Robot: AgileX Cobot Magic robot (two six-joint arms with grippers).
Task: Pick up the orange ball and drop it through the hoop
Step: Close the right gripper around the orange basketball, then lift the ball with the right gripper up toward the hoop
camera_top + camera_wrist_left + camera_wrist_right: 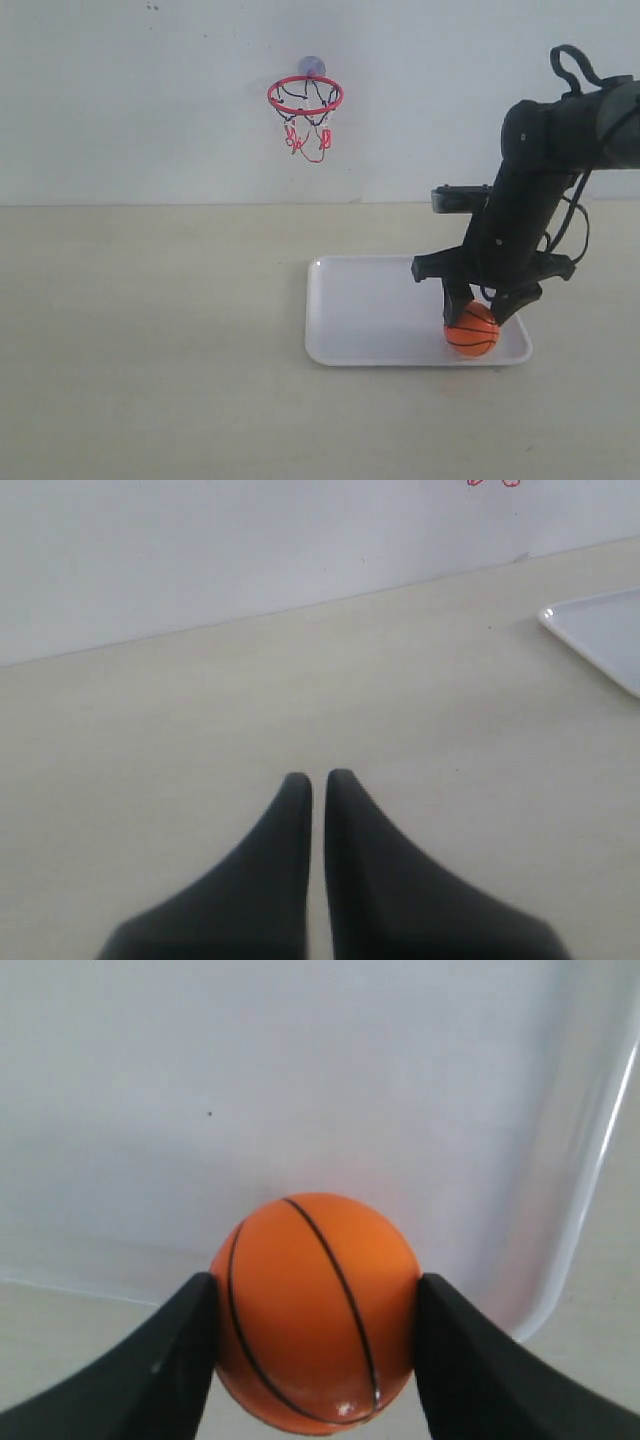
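Observation:
The orange ball (472, 331) with black seams sits at the near right corner of the white tray (370, 300). My right gripper (478, 315) comes down on it from above. In the right wrist view both black fingers (170, 1360) press against the sides of the orange ball (315, 1310), so the right gripper (315, 1295) is shut on it. The hoop (305, 96), a red ring with a short black-and-red net, hangs on the back wall, up and to the left of the tray. My left gripper (318, 778) is shut over bare table and holds nothing.
The white tray's corner (600, 640) shows at the edge of the left wrist view. The beige table (150, 330) stretches left of the tray and meets a white wall (120, 100) behind. The left arm is out of the exterior view.

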